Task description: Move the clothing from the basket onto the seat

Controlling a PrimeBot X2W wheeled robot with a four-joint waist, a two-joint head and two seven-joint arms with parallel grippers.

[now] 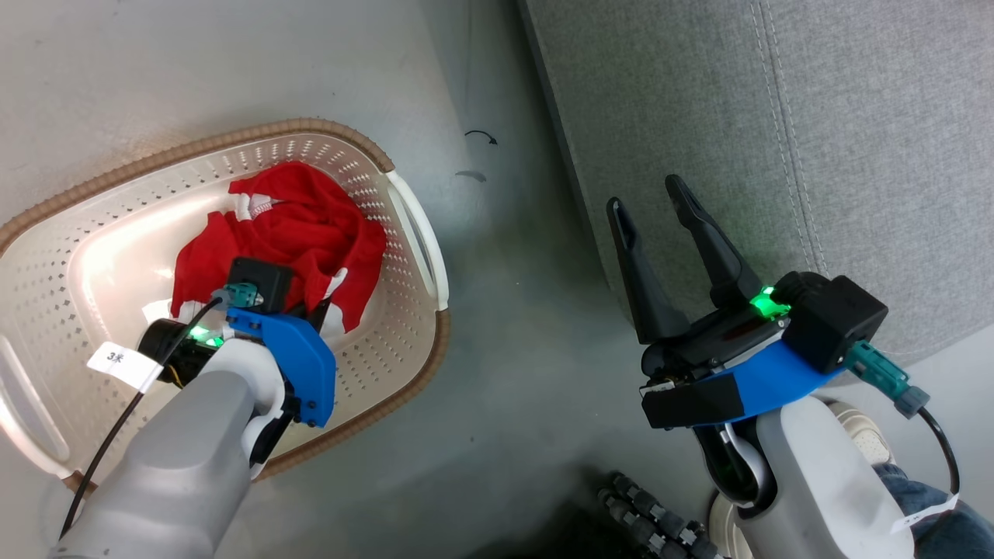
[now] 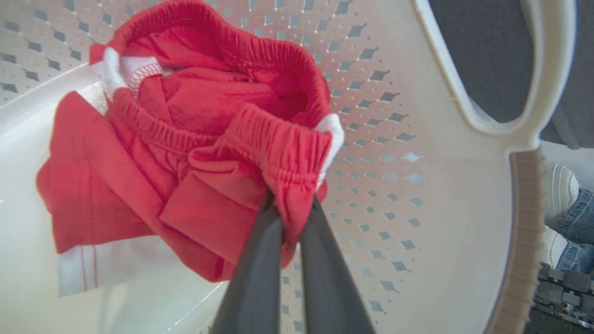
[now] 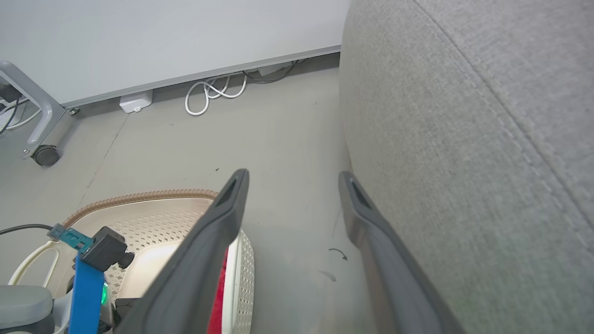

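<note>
Now pinching a red waistband of the clothing (image 2: 185,139) with the left gripper (image 2: 291,204), closed tight on it; heap lying inside the basket (image 2: 417,185) toward its handle end. Right gripper (image 1: 646,194) spread wide, empty, at the seat (image 1: 815,140) edge.

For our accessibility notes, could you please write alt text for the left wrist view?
The left claw is shut on the gathered waistband of the red clothing, which lies bunched in the cream basket with perforated walls. Past the basket's rim at the right edge, a person's white shoe and jeans show.
</note>
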